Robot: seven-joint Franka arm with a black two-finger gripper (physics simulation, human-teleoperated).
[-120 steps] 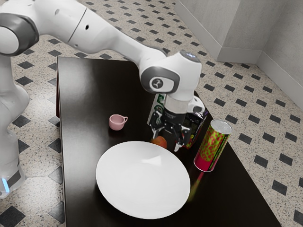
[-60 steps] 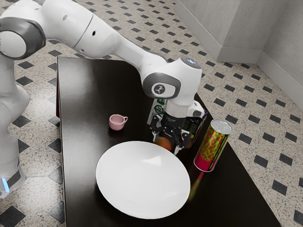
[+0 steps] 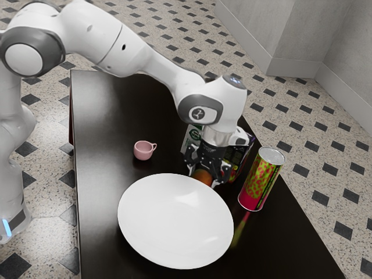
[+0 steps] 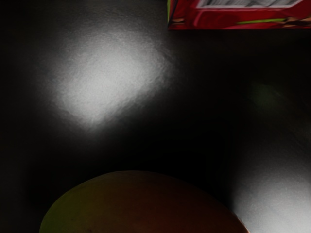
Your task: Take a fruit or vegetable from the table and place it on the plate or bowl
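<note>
Claw [image 3: 204,178] lowered; fruit [image 3: 202,175] sits between spread jaws.

Black fingers [image 3: 217,176] spread astride orange fruit [image 3: 203,176], beside white plate [image 3: 174,224], pink cup [image 3: 143,149], 1 can [image 3: 261,178]

On the dark counter [image 3: 110,116]: a small pink cup [image 3: 143,149] upright, a cluster of grocery cartons [image 3: 239,152] at its three o'clock, and a tall red-and-green speckled can [image 3: 261,178] just beside those, at their four o'clock.
</note>
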